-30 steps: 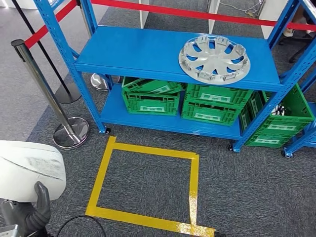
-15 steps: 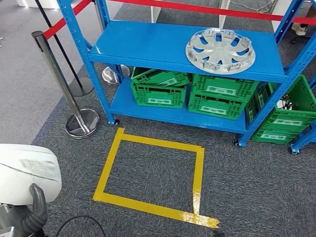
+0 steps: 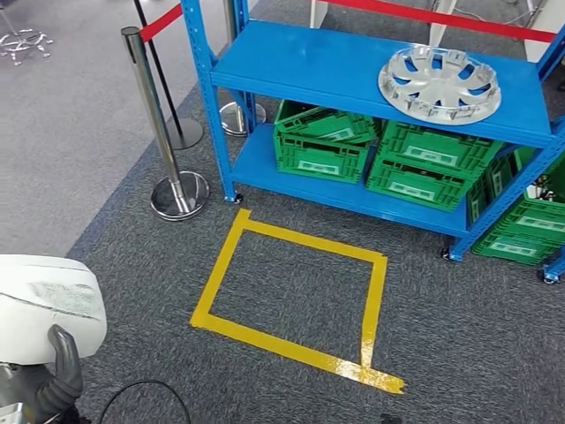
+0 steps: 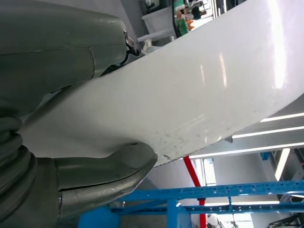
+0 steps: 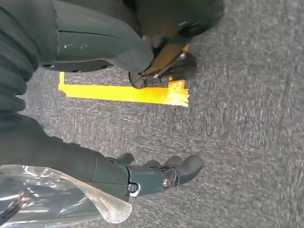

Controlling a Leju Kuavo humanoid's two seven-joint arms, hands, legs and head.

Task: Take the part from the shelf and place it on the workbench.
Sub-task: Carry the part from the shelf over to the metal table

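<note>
Head view: the left hand (image 3: 49, 384) grips a white part (image 3: 47, 305) at the near left, off the blue shelf (image 3: 346, 66), where a silver wheel cover (image 3: 440, 84) lies. Left wrist view: the thumb (image 4: 107, 175) and fingers (image 4: 64, 42) clamp the part (image 4: 186, 90). Right wrist view: the right hand (image 5: 107, 95) hangs over grey carpet (image 5: 251, 118), fingers spread, holding nothing.

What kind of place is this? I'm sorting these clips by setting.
Probably an industrial demo or test area, not a live factory floor: blue steel shelving holds a silver wheel cover and green crates, a yellow tape square marks the grey carpet, and stanchions with red belts fence it off.
</note>
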